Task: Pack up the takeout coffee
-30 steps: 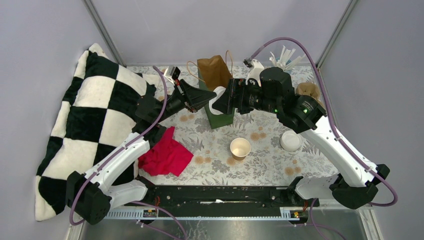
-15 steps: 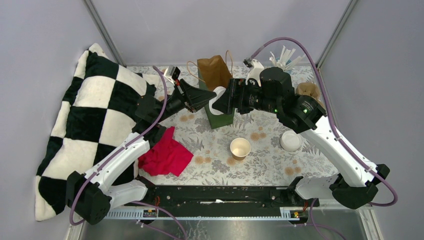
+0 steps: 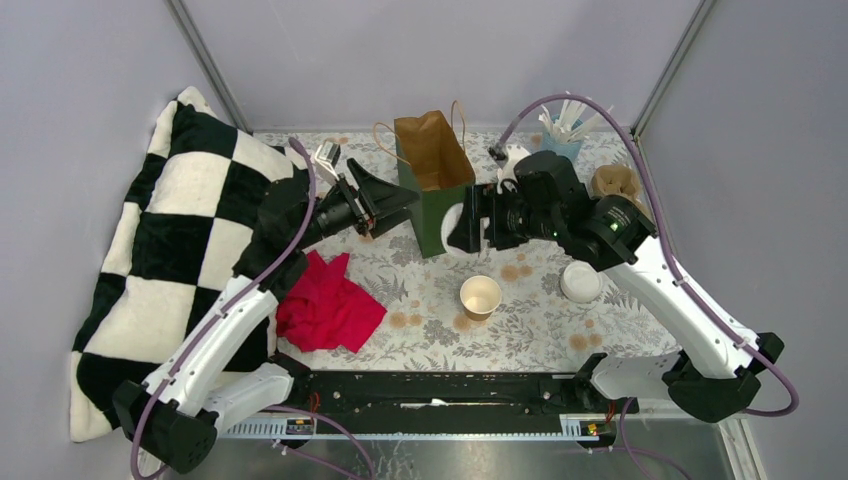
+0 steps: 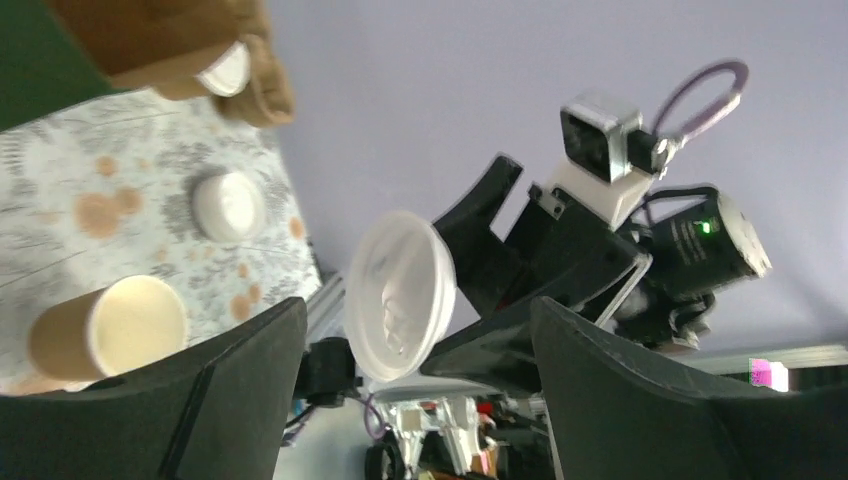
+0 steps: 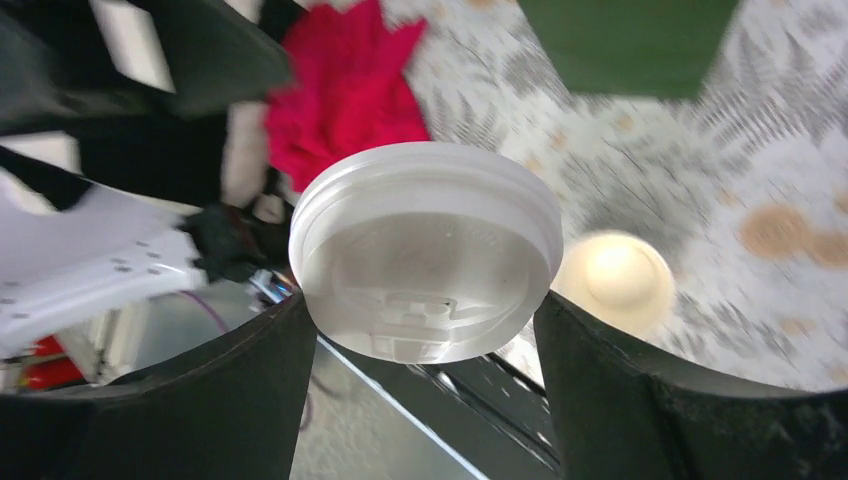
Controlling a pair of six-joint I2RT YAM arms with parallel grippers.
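Item, change of state: the left gripper (image 3: 398, 200), whose jaws were shut at the white lid (image 5: 425, 265) a second earlier, now has its jaws spread wide and empty. It has drawn back toward the left of the top view, clear of the lid. Item: the right gripper (image 3: 466, 222), jaws closed across the lid's rim on both sides, carries the lid alone in the air. It sits just right of the green bag (image 3: 440, 225) and no longer meets the left arm in front of it. Reading: the lid appears to have passed from left to right, and the pass looks complete. Item: green bag, upright at upper centre of the table (image 3: 520, 335), mouth open, brown lining visible; contents cannot be told from above. Item: open kraft cup (image 3: 480, 296), unlidded, cream inside, standing on the table below the bag, touched by neither arm. Item: second white lid (image 3: 581, 281), on the table right of the cup; whether a cup sits beneath it cannot be told. Consequence for the task: nothing is seen packed yet. The held lid most likely belongs on the open cup, which lies within the right arm's reach, and the left arm is free to steady cup or bag.
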